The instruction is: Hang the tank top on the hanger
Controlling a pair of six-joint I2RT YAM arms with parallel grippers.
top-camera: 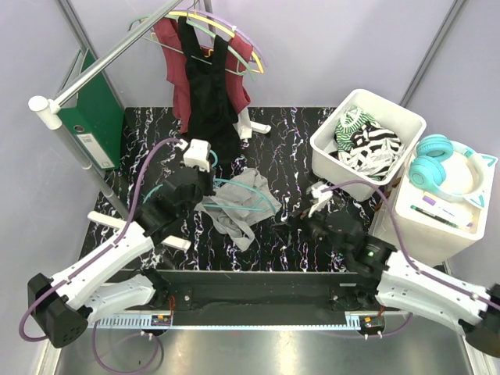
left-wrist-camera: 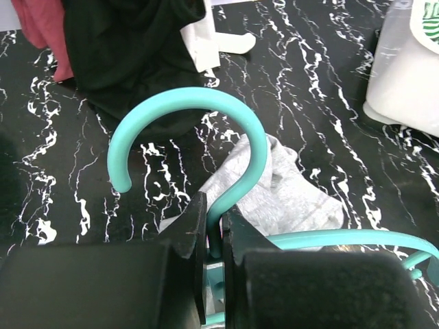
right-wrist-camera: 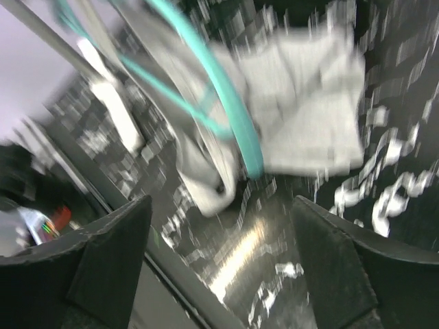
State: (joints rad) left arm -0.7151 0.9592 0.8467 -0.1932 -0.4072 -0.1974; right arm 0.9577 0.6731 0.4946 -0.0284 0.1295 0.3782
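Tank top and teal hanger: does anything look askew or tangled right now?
The light grey knit tank top lies crumpled on the black marbled table, tangled with the arms of the thin teal plastic hanger, not draped evenly. The left gripper is shut on its neck; the right gripper is open, off the cloth.

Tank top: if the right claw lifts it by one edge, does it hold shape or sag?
Probably sags: the tank top lies crumpled in soft folds, so it looks floppy. Likely light, being thin knit. It may slip along the smooth plastic arm of the hanger, though the left claw is shut on its neck and should steady it.
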